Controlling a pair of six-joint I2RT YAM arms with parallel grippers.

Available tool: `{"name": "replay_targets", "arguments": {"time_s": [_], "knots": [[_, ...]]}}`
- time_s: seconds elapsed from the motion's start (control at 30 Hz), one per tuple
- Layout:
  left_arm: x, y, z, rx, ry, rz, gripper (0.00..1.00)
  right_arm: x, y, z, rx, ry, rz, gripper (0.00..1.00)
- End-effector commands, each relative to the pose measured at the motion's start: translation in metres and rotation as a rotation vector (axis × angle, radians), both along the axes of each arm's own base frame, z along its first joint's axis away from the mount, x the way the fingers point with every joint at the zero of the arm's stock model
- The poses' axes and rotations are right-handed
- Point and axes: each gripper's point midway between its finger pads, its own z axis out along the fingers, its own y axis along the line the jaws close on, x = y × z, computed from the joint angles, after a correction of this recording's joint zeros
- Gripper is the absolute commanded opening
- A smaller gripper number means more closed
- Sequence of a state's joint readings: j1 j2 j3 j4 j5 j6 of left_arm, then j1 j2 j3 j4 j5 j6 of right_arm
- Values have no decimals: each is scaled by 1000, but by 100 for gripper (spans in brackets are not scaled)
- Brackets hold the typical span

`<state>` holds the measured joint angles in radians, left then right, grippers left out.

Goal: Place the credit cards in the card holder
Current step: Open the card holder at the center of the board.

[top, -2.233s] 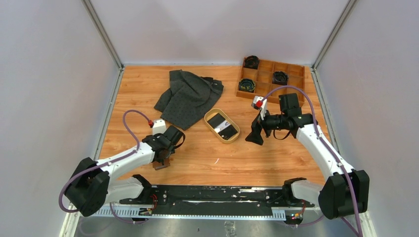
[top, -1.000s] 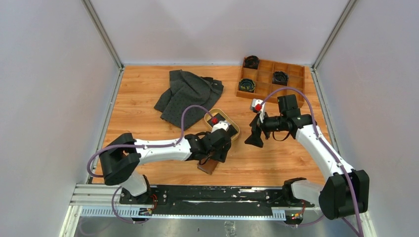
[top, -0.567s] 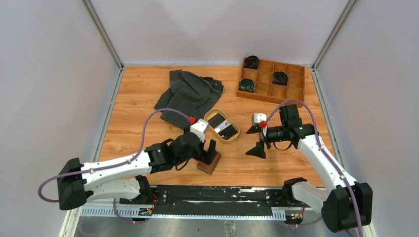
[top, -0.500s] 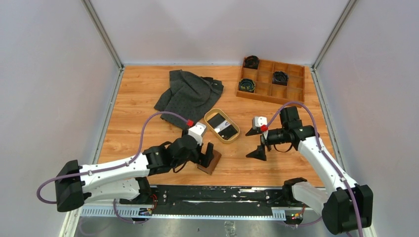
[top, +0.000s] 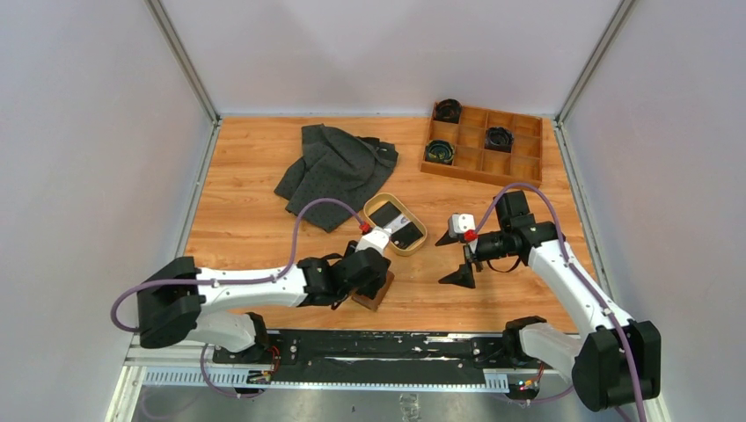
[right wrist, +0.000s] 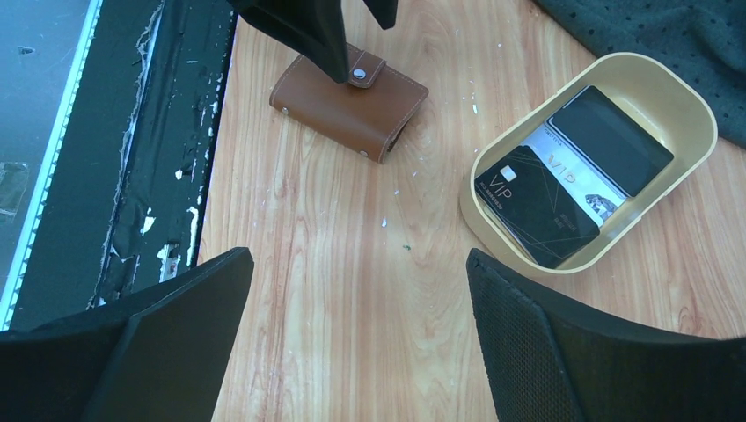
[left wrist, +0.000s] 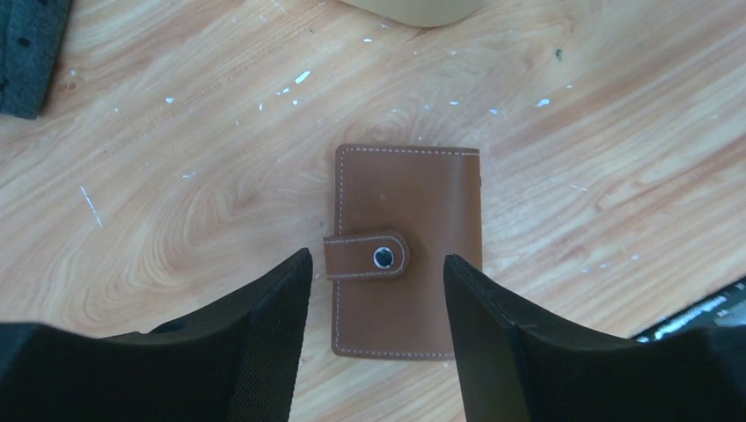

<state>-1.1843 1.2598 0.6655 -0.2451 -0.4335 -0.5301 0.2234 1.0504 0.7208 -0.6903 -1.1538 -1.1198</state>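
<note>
The left claw [left wrist: 376, 258], jaws apart, hangs over the closed card holder [left wrist: 410, 202], whose long axis runs twelve to six.

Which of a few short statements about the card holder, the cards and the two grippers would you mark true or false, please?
1. The card holder lies on the table with its snap strap fastened. True.
2. The credit cards are already inside the card holder. False: they lie in the oval tray.
3. The right gripper is holding a card. False: its jaws are wide open and hold nothing.
4. The left gripper is over the card holder, one finger on each side of it. True.
</note>
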Motion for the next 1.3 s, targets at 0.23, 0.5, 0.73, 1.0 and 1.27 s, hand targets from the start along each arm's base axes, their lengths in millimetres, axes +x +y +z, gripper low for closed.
{"name": "replay_targets", "arguments": {"time_s": [0.23, 0.5, 0.73, 1.0, 1.27], "knots": [[10, -5, -21, 143, -11, 47, 48, -8, 4, -1, 10, 25, 34, 95], [6, -5, -46, 205, 24, 23, 41, -9, 3, -1, 10, 29, 33, 94], [3, 13, -57, 244, 29, 45, 27, -9, 3, -1, 11, 35, 34, 94], [2, 13, -46, 196, 10, 38, 0, -12, 5, -4, 9, 43, 46, 94], [2, 15, -17, 85, -27, 52, 0, -13, 24, -7, -11, 125, 34, 90]]}}
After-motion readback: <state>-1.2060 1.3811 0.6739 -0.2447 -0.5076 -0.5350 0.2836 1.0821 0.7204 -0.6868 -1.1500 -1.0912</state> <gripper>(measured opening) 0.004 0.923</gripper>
